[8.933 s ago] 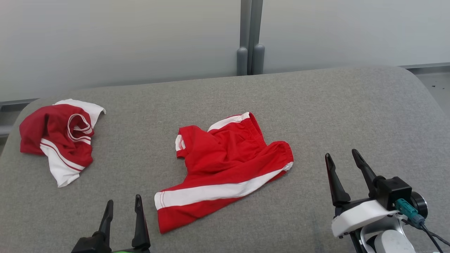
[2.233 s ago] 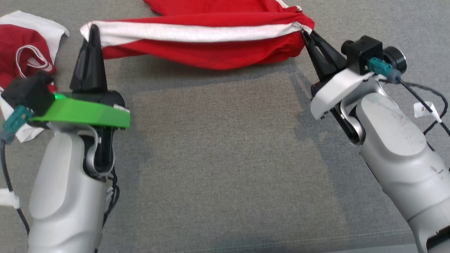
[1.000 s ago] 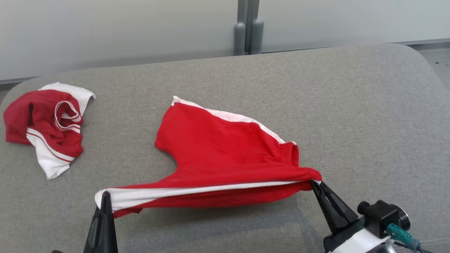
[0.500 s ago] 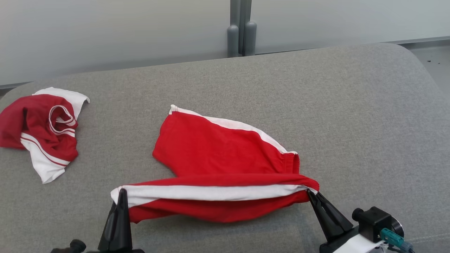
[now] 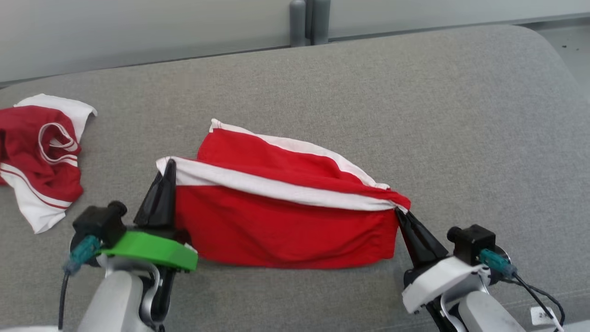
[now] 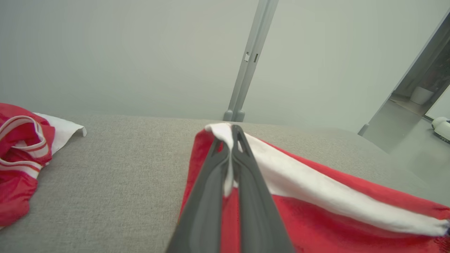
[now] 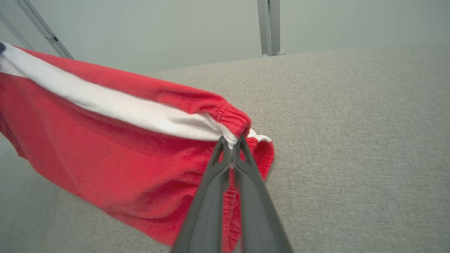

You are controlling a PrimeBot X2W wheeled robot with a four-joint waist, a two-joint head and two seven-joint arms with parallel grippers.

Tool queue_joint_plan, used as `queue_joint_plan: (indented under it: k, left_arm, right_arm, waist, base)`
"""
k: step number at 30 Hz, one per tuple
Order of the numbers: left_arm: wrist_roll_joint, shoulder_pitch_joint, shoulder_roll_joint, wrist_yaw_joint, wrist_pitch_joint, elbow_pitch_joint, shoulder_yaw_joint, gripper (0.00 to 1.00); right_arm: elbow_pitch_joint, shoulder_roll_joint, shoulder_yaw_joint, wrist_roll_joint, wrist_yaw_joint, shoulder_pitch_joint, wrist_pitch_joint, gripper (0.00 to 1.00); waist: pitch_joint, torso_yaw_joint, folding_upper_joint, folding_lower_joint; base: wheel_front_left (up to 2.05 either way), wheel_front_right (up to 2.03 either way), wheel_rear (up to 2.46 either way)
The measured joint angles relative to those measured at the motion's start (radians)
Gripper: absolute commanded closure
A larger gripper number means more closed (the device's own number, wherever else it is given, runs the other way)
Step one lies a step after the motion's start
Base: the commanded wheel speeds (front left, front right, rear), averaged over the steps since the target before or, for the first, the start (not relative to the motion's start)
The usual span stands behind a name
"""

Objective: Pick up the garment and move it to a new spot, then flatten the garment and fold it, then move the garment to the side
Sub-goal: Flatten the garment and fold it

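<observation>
Left gripper (image 5: 169, 165) and right gripper (image 5: 399, 213) are each clenched on one end of the shorts' white stripe. Over the bench (image 5: 438, 115) the shorts (image 5: 286, 230) hang stretched between them, far leg resting on it. Step in hand, likely: moving them. Next calls for lowering both ends evenly, stripe (image 5: 276, 188) taut.

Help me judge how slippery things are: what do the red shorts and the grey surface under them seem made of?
Red shorts: soft matte knit, likely cotton or a blend; they sag in folds, and the waistband is gathered like elastic. Grey surface: matte woven upholstery cloth, with a visible flecked weave; its rounded corners suggest padding.
</observation>
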Motion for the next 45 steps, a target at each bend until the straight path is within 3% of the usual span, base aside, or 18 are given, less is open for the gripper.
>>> queue_joint_plan:
  k: [7, 12, 31, 32, 33, 34, 35, 36, 45]
  left_arm:
    - [-0.031, -0.248, 0.086, 0.000, 0.000, 0.206, -0.095, 1.00]
    - [-0.052, -0.361, 0.112, 0.000, 0.000, 0.317, -0.138, 1.00]
    - [-0.094, -0.564, 0.120, -0.002, 0.000, 0.552, -0.197, 1.00]
    - [-0.097, -0.571, 0.120, -0.002, 0.000, 0.561, -0.202, 0.86]
    - [-0.098, -0.574, 0.120, -0.002, 0.000, 0.568, -0.208, 0.64]
    - [-0.101, -0.580, 0.119, -0.002, 0.000, 0.581, -0.214, 0.48]
    - [-0.102, -0.584, 0.119, -0.002, 0.000, 0.595, -0.219, 0.24]
    - [-0.103, -0.590, 0.118, -0.002, 0.000, 0.611, -0.224, 0.00]
    - [-0.127, -0.621, 0.091, -0.002, 0.000, 0.669, -0.266, 0.00]
  right_arm:
    - [0.125, 0.052, -0.005, -0.003, 0.000, -0.161, 0.001, 1.00]
    - [0.193, 0.067, 0.006, -0.003, 0.000, -0.244, -0.001, 1.00]
    - [0.299, 0.084, 0.043, 0.018, 0.000, -0.381, -0.006, 1.00]
    - [0.299, 0.084, 0.044, 0.019, 0.000, -0.382, -0.006, 0.92]
    - [0.299, 0.084, 0.044, 0.019, 0.000, -0.382, -0.006, 0.61]
    - [0.298, 0.084, 0.044, 0.019, 0.000, -0.382, -0.006, 0.33]
    - [0.298, 0.084, 0.043, 0.019, 0.000, -0.382, -0.006, 0.00]
    - [0.297, 0.084, 0.044, 0.018, 0.000, -0.382, -0.005, 0.00]
    - [0.282, 0.085, 0.024, -0.037, 0.000, -0.359, -0.006, 0.00]
  waist:
    - [0.103, -0.049, 0.0001, 0.0000]
    - [0.174, -0.080, 0.0001, 0.0001]
    - [0.302, -0.135, 0.0001, 0.0002]
    - [0.302, -0.134, 0.0002, 0.0001]
    - [0.301, -0.134, 0.0001, 0.0001]
    - [0.300, -0.134, 0.0001, 0.0001]
    - [0.298, -0.134, 0.0001, 0.0001]
    - [0.296, -0.134, 0.0001, 0.0001]
    - [0.257, -0.125, 0.0001, 0.0001]
  base:
    - [0.00, 0.00, 0.00]
    - [0.00, 0.00, 0.00]
    - [0.00, 0.00, 0.00]
    - [0.00, 0.00, 0.00]
    - [0.00, 0.00, 0.00]
    - [0.00, 0.00, 0.00]
    - [0.00, 0.00, 0.00]
    - [0.00, 0.00, 0.00]
    - [0.00, 0.00, 0.00]
